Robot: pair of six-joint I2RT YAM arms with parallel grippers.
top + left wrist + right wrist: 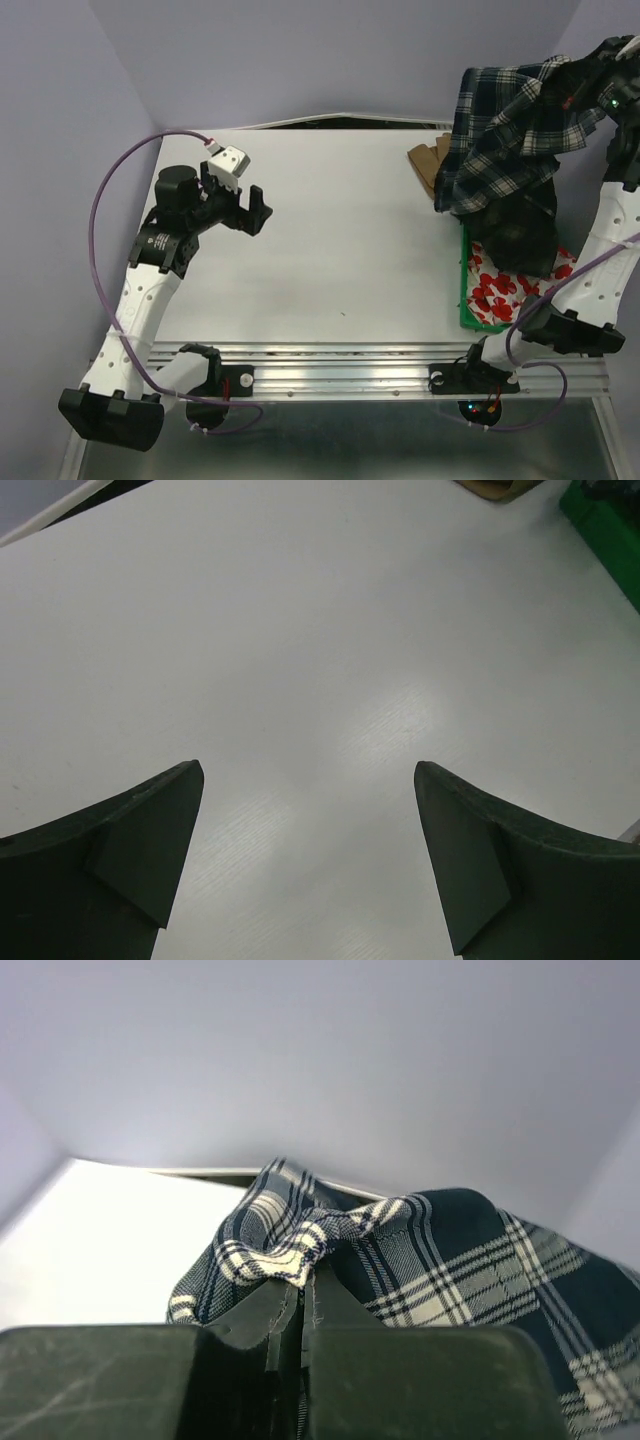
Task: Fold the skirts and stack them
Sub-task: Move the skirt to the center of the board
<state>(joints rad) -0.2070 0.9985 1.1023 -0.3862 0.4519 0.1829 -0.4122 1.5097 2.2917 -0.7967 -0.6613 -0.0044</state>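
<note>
From above, the green tray [464,300] sits at the right edge of the table [330,250], and everything else is easiest placed from it. The navy-and-white plaid skirt [510,120] hangs in the air over the tray's far half, lifted from its upper right corner where the right arm [612,225] reaches up into the cloth. Its dark lower folds droop down into the tray. Under them, in the tray's near half, lies the white skirt with red flowers [495,290], partly covered. The tan skirt [428,165] lies on the table just past the tray's far left corner, its right side hidden behind the plaid. The left gripper [260,212] hovers well to the left of the tray, over the bare tabletop.

The left wrist view shows that gripper's two dark fingers [130,850] spread wide with nothing between them but the white table (a sliver of the tray shows at the top right, a scrap of tan cloth just left of it).

In the right wrist view, the right gripper [303,1295] has its jaws pressed tight together on a bunched fold of the plaid skirt. The rest of the cloth spills away beyond the fingers [250,1330] to the right.
</note>
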